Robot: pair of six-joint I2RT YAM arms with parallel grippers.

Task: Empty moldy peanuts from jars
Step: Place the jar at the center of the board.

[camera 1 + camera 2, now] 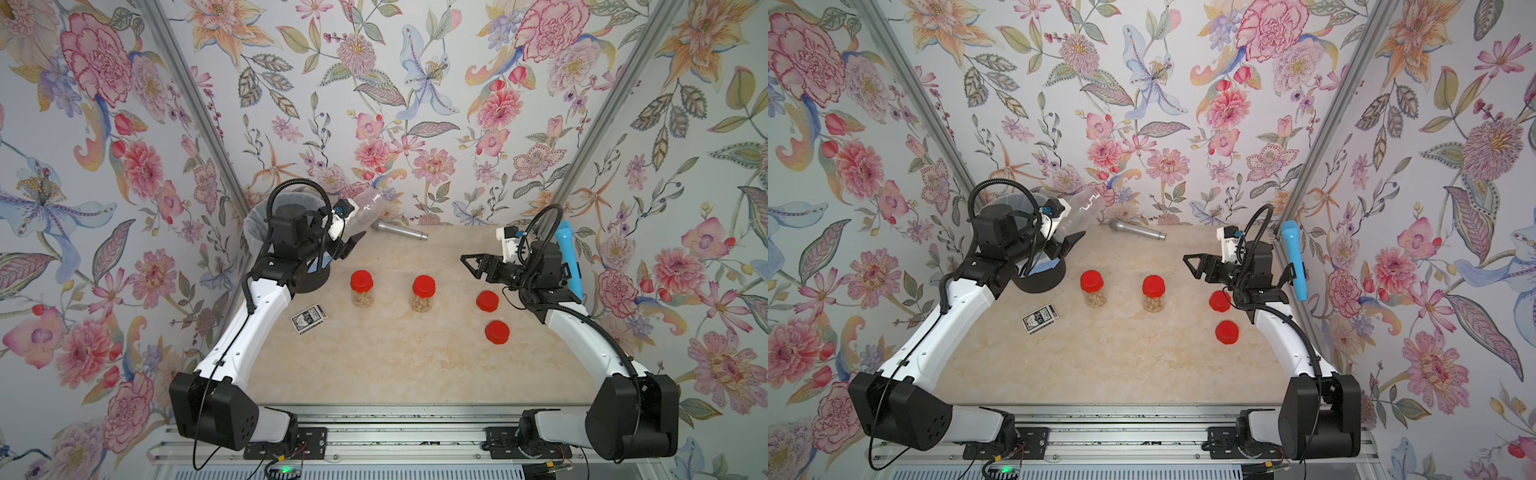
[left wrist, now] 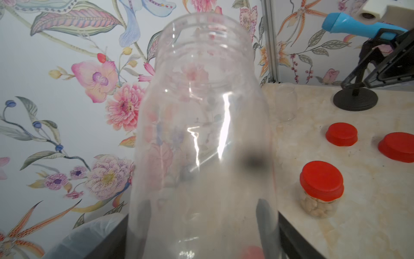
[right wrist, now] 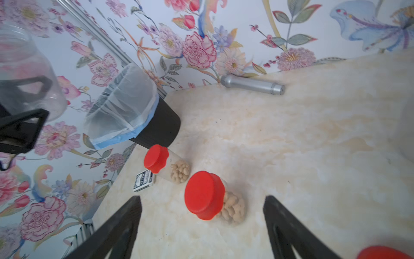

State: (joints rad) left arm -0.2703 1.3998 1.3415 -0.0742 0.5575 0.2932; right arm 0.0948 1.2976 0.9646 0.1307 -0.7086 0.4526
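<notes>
**Left end effector clamped on a clear jar, right one spread wide**

Pale marbled counter [image 1: 395, 365] under me, and the black bin [image 3: 161, 127] with its white liner sits at the rear left corner. The blue microphone [image 1: 568, 257] stands behind my right arm. The silver microphone [image 1: 401, 231] lies along the back edge.

My left end effector [image 3: 26, 105] is clamped on an uncapped jar [image 1: 368, 208]. It is tilted just beside the bin, neck up toward the back wall, with wallpaper showing straight through it. My right end effector [image 1: 469, 266] hangs over the counter's right side, fingers spread apart.

Mid-counter, two capped jars [image 1: 362, 291] [image 1: 423, 295] stand upright. Two loose red lids [image 1: 487, 301] [image 1: 497, 331] lie flat near my right arm. A card pack [image 1: 308, 319] lies to the left of the capped jars. The moldy peanuts [image 3: 233, 208] sit heaped in the bottom of both capped jars.
</notes>
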